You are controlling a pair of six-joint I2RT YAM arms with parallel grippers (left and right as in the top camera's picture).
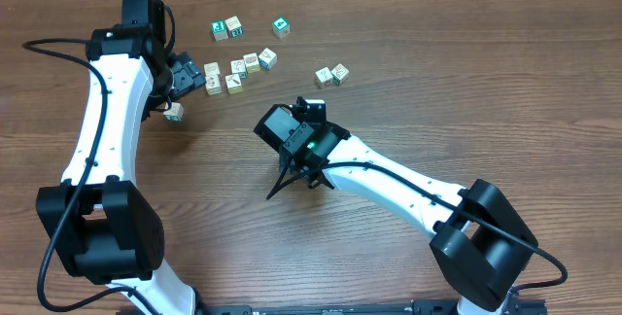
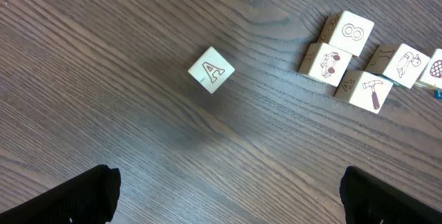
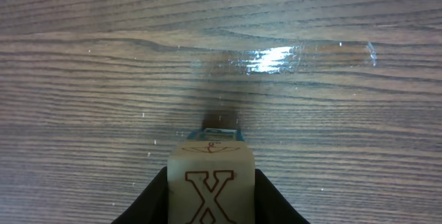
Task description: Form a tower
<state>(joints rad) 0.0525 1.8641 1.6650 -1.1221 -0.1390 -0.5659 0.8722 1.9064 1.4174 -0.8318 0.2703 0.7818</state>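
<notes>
The tower [image 3: 210, 175] stands mid-tabletop [image 3: 103, 79]. Its X-marked top cube is pinched between the fingers of the right claw [image 3: 210, 207]. One teal-edged cube peeks out beneath; anything lower is hidden. Overhead, the right arm covers it entirely. The left claw [image 2: 231, 196] gapes wide, empty, near a lone A cube [image 2: 211, 70]. Twelve loose cubes [image 1: 252, 61] lie scattered.

the tower [image 3: 210, 179] shows a cream face with a reddish-brown x and a teal edge; the table [image 3: 103, 79] is brown woodgrain.
</notes>
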